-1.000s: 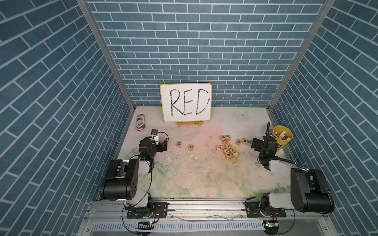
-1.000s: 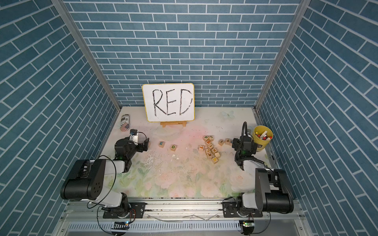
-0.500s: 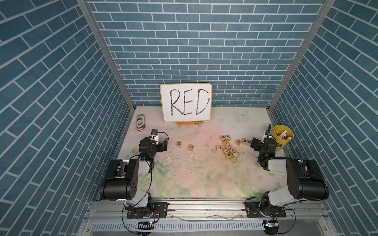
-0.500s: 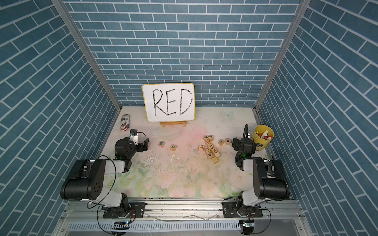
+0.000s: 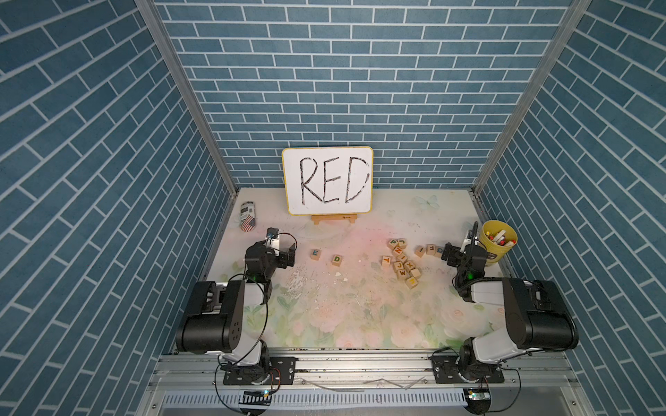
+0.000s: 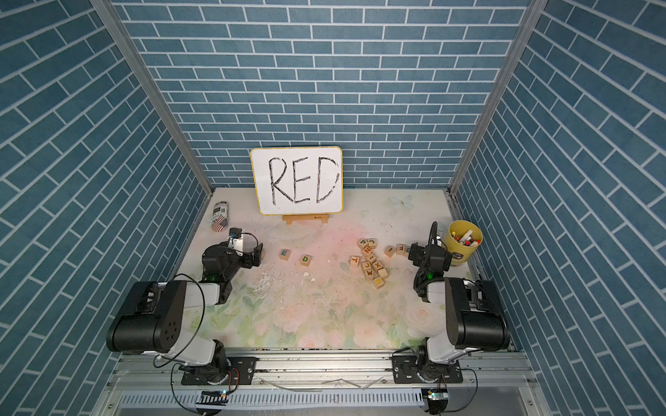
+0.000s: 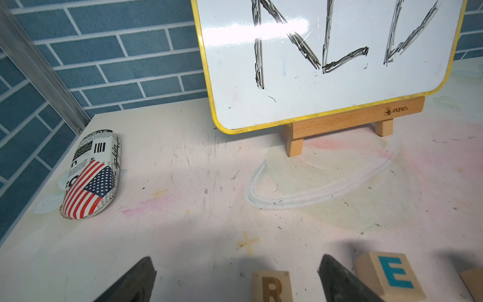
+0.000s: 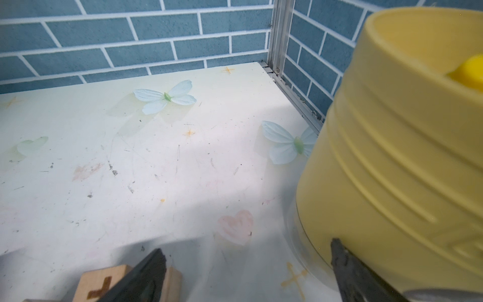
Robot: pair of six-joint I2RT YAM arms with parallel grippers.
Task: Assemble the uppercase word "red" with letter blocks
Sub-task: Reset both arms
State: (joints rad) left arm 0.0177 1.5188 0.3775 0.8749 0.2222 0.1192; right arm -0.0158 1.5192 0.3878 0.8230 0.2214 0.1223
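Glasses case [image 5: 248, 220] at the far left of the table [image 5: 360, 317] — rounded, textured fabric look with newsprint and a US flag print. Left gripper [image 7: 235, 279] sits low over the table, dark wedge-shaped jaws spread apart with the R block [image 7: 271, 286] lying between them, not clamped; in the top views that block is hidden by the gripper. E block [image 5: 315, 254] just beside it, blue letter, then the D block [image 5: 337, 259], green letter, a little apart — all pale wooden cubes with squared edges. Behind them a glossy whiteboard [image 5: 327, 180], rounded corners, yellow rim, black handwritten RED, propped on a small wooden easel [image 5: 334, 218]. Table surface is a matte floral print, scuffed, with white flecks mid-way. Right of centre, a loose cluster of other letter blocks [image 5: 402, 263], tilted at mixed angles, T, X, W readable. Right gripper [image 8: 248, 272] has jaws wide apart, holding nothing; one jaw tip is right at the base of the ribbed yellow cup [image 5: 499, 241], which holds markers, and a wooden block [image 8: 104, 282] lies by the other jaw.
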